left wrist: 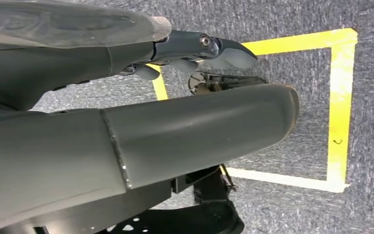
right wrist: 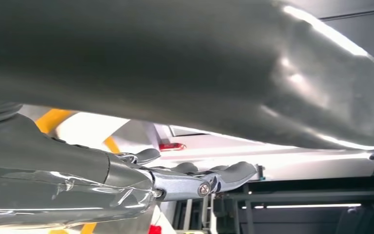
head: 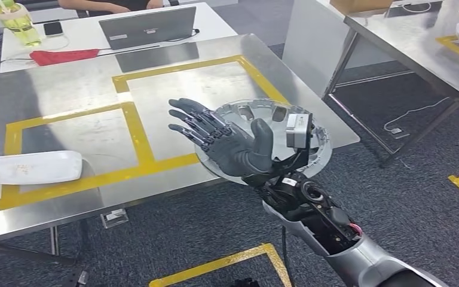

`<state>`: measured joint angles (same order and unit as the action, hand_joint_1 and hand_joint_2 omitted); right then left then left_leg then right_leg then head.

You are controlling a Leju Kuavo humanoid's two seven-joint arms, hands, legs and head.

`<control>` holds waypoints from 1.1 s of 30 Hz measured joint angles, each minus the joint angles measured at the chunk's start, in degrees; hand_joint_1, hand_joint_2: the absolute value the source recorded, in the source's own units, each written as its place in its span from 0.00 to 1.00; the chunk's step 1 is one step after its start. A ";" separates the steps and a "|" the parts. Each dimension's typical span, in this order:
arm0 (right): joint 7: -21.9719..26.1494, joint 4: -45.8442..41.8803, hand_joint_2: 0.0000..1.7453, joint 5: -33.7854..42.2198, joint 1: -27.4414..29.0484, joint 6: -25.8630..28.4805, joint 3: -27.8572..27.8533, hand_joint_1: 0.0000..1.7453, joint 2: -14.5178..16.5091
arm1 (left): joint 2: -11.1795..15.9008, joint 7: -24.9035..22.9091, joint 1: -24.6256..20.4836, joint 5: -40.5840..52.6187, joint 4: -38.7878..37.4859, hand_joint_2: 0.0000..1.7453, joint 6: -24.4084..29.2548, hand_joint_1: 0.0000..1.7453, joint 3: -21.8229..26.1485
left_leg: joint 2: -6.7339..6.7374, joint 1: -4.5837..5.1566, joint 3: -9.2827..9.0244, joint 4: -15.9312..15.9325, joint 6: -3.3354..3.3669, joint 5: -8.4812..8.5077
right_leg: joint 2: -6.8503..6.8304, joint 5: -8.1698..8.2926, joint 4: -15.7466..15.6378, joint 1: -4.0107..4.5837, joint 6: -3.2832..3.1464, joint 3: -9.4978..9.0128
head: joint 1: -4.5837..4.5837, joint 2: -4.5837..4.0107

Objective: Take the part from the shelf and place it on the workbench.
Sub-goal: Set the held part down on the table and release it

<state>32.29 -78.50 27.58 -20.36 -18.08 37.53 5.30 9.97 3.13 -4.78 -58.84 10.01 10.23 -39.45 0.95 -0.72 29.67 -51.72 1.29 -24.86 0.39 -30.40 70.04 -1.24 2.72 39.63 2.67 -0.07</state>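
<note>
Our steel worktop [head: 66, 89], marked with yellow tape, fills the frame's middle. At centre right our right hand [head: 230, 140], fingers spread, is empty above the round silver part [head: 317, 149] on the worktop's near corner.

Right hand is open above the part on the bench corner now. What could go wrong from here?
1. The round silver part seems to rest behind the right hand and its thumb with fingers spread, so it may slip.
2. Its rim juts a little over the workbench edge; nudged here it could tip to the floor.
</note>
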 joint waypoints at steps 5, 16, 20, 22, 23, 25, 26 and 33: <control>0.09 -1.25 0.00 -0.10 0.29 -0.28 0.09 0.00 -0.67 | 0.37 -0.05 -0.04 0.01 -0.01 0.00 -0.01 0.00 -0.02 | 0.44 -0.10 -0.20 -1.90 -2.26 -1.72 | -1.72 6.18 -14.03 -0.37 0.04 -6.28 | 0.76 0.00; 0.13 -3.06 0.00 -0.17 1.02 -1.05 0.05 0.00 -0.94 | 0.35 -0.08 0.01 0.03 0.00 0.00 -0.44 0.00 -0.09 | -0.69 -0.11 8.48 -17.21 -2.49 -6.37 | 2.29 5.88 -14.00 0.54 -3.00 -6.56 | -2.07 0.00; 0.13 -3.67 0.00 -0.17 1.06 -1.08 0.02 0.00 -0.97 | 0.61 0.01 -0.14 0.11 0.00 0.00 -0.61 0.00 -0.18 | -2.82 0.57 2.71 -3.46 -0.90 -0.31 | 3.98 5.87 -14.07 0.76 -2.71 -6.59 | -2.03 0.00; 0.11 -3.89 0.00 -0.26 1.17 -1.07 -0.02 0.00 -1.02 | 0.64 0.10 -0.22 0.22 0.01 0.00 -0.68 0.00 -0.23 | -2.45 0.74 2.45 -2.72 -0.78 -0.31 | 4.58 6.00 -14.29 0.60 -2.17 -6.46 | -2.04 0.00; 0.11 -4.05 0.00 -0.33 1.23 -1.05 -0.06 0.00 -1.07 | 0.58 0.13 -0.24 0.26 0.01 0.00 -0.74 0.00 -0.25 | -2.05 0.60 2.24 -2.37 -0.64 -0.17 | 4.52 5.91 -14.26 0.60 -1.89 -6.48 | -2.06 0.00; 0.10 -4.38 0.00 -0.49 1.25 -1.03 -0.17 0.00 -1.26 | 0.52 0.20 -0.26 0.35 0.02 0.00 -0.87 0.00 -0.26 | -1.27 0.22 1.71 -1.55 -0.24 0.13 | 3.03 4.13 -11.76 0.85 -1.33 -5.56 | -1.56 0.00; 0.08 -4.49 0.00 -0.56 1.29 -1.03 -0.22 0.00 -1.37 | 0.50 0.23 -0.26 0.39 0.02 0.00 -0.95 0.00 -0.26 | -0.86 0.17 1.52 -1.34 -0.12 0.19 | 1.90 2.33 -8.61 0.86 -1.11 -4.24 | -1.21 0.00; -0.21 -5.14 0.00 -1.04 1.94 -1.08 -0.44 0.00 -1.88 | 0.26 0.26 -0.13 0.35 0.02 0.00 -1.20 0.00 -0.26 | 1.63 0.47 0.99 -2.02 -0.38 -0.68 | -1.10 4.07 -9.00 0.94 -1.14 -4.88 | 0.51 0.00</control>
<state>32.08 -83.64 26.54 -18.42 -19.15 37.09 3.43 10.22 3.39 -4.91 -58.49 10.03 9.03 -39.71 2.58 -0.25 30.67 -53.74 0.91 -25.55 -0.71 -26.32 61.04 -0.30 1.58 34.75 3.18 -0.07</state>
